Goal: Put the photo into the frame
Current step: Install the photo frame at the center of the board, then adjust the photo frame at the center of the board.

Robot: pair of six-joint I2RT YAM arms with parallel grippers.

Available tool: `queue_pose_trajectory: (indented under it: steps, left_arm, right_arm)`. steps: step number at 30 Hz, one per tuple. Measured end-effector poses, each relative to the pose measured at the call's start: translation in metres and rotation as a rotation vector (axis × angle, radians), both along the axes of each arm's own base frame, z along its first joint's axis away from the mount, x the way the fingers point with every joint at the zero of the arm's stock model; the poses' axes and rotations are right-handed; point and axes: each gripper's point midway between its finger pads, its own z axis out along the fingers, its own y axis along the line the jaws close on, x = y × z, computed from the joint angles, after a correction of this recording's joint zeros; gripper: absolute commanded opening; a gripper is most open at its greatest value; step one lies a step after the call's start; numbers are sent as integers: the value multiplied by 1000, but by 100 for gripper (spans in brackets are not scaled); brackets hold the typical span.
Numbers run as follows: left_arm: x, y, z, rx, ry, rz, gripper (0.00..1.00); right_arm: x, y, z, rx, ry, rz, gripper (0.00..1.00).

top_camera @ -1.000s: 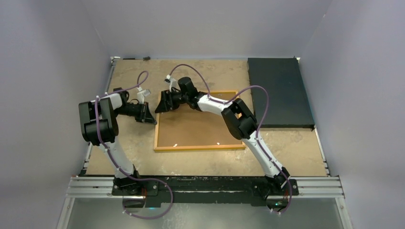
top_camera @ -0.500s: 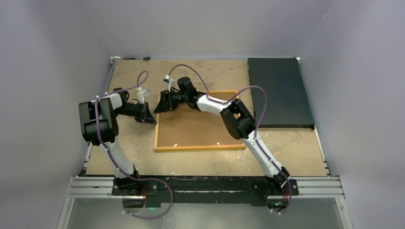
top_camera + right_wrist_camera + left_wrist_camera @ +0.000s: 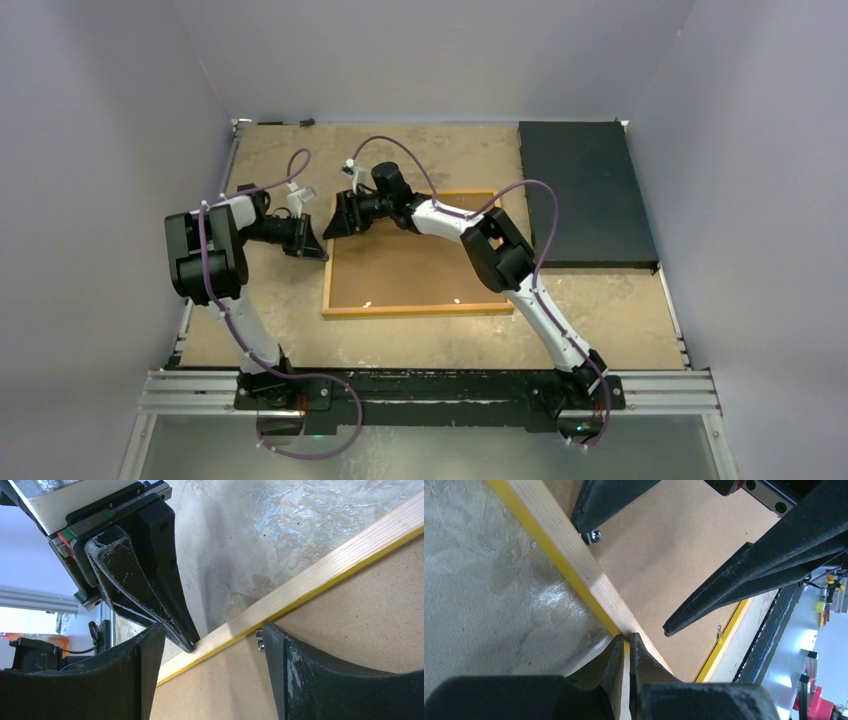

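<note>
The frame (image 3: 420, 310) lies face down on the worktop (image 3: 600, 310), a brown backing board (image 3: 400, 265) in it; the photo is out of sight, perhaps underneath. The left gripper (image 3: 626, 641) has its fingers pressed together against the frame's rim; the right gripper (image 3: 212, 630) has its fingers spread along that rim, holding nothing.

Both the left arm (image 3: 243, 325), lower left of the top view, and the right arm (image 3: 548, 318), lower right, have white links and bulky black joints, each with a purple cable (image 3: 206, 255) along it. The left gripper (image 3: 189, 645) has black, tapered, scratched fingers (image 3: 142, 592) and a red-green strip (image 3: 64, 535) on its base.
</note>
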Motion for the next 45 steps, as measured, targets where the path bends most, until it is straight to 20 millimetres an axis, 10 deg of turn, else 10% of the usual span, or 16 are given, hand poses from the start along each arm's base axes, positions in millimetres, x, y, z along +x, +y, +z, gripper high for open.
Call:
queue_pose_trajectory:
  steps: [16,20,25,28,34,45]
  left_arm:
    - [7,20,9,64,-29,-22,6]
    - [14,44,10,159,-87,-17,7]
    - [4,40,-2,271,-121,-72,6]
    - [-4,24,-12,293,-115,-130,6]
    - [-14,10,-12,319,-146,-172,6]
    - [-26,5,-14,354,-160,-205,6]
  right_arm:
    - [5,-30,23,-80,-7,-83,99]
    - [30,-117,64,-158,-50,-351,99]
    - [79,-275,108,-250,-181,-855,99]
    - [73,-333,90,-341,-178,-1022,99]
    - [25,-371,6,-557,-52,-1049,99]
    - [31,-397,-10,-565,-21,-1123,99]
